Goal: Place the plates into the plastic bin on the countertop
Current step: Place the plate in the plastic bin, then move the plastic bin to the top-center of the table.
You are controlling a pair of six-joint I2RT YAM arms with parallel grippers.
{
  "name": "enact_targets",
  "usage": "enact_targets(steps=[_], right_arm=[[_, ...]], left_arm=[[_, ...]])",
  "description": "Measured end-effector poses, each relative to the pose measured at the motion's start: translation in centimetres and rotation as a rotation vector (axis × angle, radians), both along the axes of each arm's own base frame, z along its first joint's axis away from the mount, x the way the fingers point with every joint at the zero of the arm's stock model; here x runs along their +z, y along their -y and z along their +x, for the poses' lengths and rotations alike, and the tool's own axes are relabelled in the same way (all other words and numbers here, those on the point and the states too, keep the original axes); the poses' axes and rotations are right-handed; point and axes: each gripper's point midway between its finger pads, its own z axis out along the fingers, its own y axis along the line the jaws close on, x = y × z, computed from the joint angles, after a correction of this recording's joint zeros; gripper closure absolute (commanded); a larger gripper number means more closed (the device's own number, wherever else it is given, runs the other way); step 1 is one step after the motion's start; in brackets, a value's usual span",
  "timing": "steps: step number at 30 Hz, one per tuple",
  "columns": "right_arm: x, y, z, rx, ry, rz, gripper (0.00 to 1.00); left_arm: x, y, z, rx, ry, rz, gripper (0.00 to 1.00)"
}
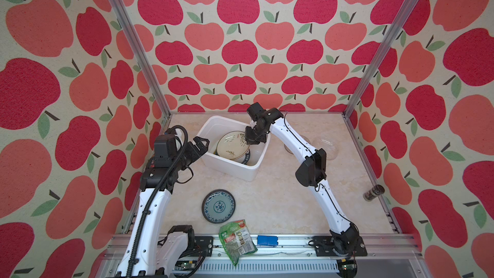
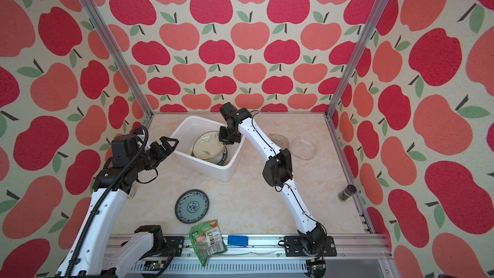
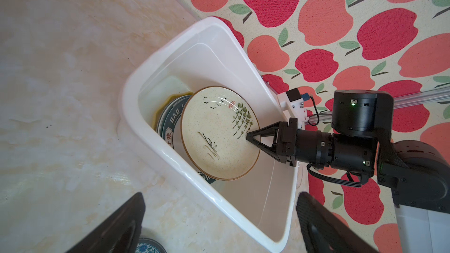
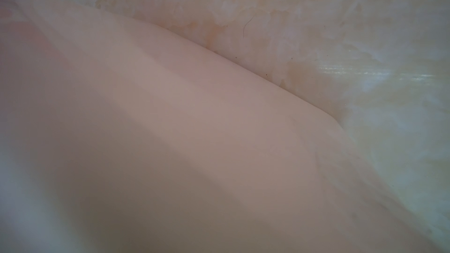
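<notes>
This is a robot test cell of the lab kind, dressed up as a kitchen counter. Bare aluminium posts (image 1: 131,38) frame walls of apple-print fabric (image 1: 240,49) around a marble-patterned countertop (image 1: 280,196). A left arm (image 1: 149,209) and a right arm (image 1: 328,204) rise from a front rail (image 1: 291,247) above a slotted cable duct (image 1: 267,266). The homely touches are a cream plate (image 1: 231,144) atop others in a plastic bin (image 1: 232,171), and a snack packet (image 1: 236,239).

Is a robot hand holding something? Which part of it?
The right gripper pinches the cream plate by its rim, inside the plastic bin. The left gripper is open and holds nothing.
</notes>
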Motion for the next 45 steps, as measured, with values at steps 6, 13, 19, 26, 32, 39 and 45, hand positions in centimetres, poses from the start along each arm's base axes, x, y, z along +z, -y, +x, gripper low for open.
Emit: enact_targets(steps=[6,13,19,26,32,39,45], right_arm=[[0.4,-0.1,0.2,-0.013,-0.011,0.023,0.79],[0.9,-0.1,0.7,-0.032,-0.018,0.056,0.78],[1.1,-0.2,0.7,-0.041,-0.020,0.064,0.79],[5.3,0.1,3.2,-0.059,0.056,0.195,0.60],[18.7,5.0,5.9,-0.098,0.336,0.378,0.57],[27.9,12.6,-1.7,-0.058,0.591,0.380,0.51],[21.3,15.3,-8.8,-0.004,0.545,0.341,0.45]], left_arm=[[0.0,-0.6,-0.1,0.021,-0.001,0.000,0.01],[0.0,-1.5,0.0,0.045,-0.001,0.001,0.01],[0.0,-1.8,0.1,0.053,0.000,-0.003,0.01],[-0.6,-1.0,0.7,-0.003,-0.025,-0.008,0.01],[-0.1,-0.3,0.9,-0.035,-0.004,0.009,0.01],[0.9,0.9,1.0,-0.073,0.064,0.031,0.01],[-1.2,2.1,-0.8,-0.118,0.073,0.036,0.01]])
